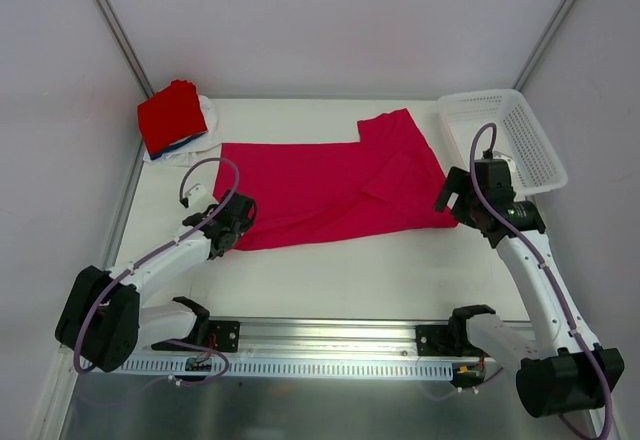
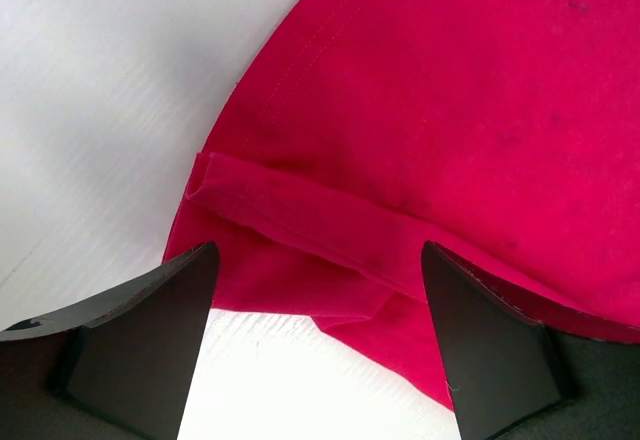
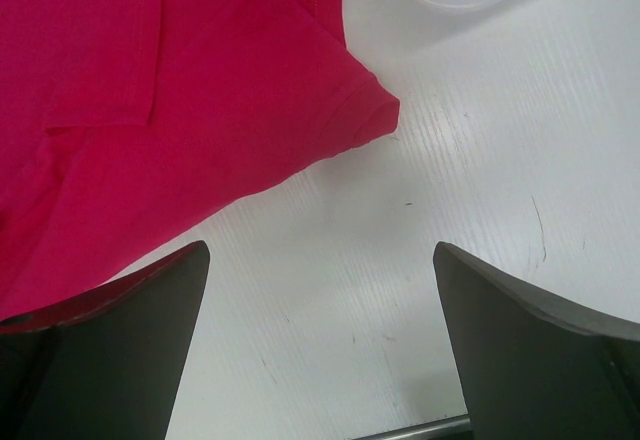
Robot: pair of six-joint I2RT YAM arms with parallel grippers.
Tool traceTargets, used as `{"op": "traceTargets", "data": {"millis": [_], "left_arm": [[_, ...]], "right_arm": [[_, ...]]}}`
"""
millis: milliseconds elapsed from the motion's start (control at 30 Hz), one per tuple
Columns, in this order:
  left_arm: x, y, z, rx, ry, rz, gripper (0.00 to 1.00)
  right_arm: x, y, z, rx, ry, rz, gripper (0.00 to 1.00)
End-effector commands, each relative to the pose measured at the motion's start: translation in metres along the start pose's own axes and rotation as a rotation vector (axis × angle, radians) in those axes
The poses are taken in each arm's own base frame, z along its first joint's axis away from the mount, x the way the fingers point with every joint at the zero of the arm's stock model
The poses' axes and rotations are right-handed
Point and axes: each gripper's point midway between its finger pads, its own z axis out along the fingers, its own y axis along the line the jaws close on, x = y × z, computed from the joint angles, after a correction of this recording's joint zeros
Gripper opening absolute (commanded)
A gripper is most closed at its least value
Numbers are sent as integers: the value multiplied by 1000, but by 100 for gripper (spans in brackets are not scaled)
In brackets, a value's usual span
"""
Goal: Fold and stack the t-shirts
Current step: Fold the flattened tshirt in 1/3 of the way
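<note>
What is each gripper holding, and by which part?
Nothing is held. The left gripper is open over a hem corner of the crimson-pink cloth t-shirt; the right gripper is open over the white table.

On my feed the white table [image 1: 350,280] carries a crimson shirt [image 1: 320,190] spread across its middle, a folded stack [image 1: 172,118] topped with red at the far left corner, and a basket [image 1: 480,97] at the far right.

From above and behind me, the top camera overlooks the whole table [image 1: 330,280]. Both wrist cameras sit close over the crimson-pink shirt [image 1: 320,190] it also shows.
</note>
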Motion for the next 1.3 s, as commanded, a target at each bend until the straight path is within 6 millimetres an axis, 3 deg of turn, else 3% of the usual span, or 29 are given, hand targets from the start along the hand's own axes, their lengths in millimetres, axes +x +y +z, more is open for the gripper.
{"op": "traceTargets", "data": {"millis": [0, 67, 233, 633, 1000, 1267], "left_arm": [[1, 3, 5, -23, -25, -45, 83], [2, 5, 7, -36, -28, -47, 82], [5, 6, 11, -56, -27, -51, 61], [7, 6, 16, -75, -25, -43, 37], [1, 2, 12, -56, -39, -32, 7], [-8, -5, 8, -35, -61, -30, 0]], "right_arm": [[8, -7, -3, 21, 14, -26, 99], [9, -7, -2, 22, 15, -25, 99], [11, -9, -2, 26, 18, -28, 99], [17, -15, -2, 43, 23, -33, 99], [21, -14, 1, 42, 33, -31, 99], [23, -14, 5, 41, 37, -31, 100]]}}
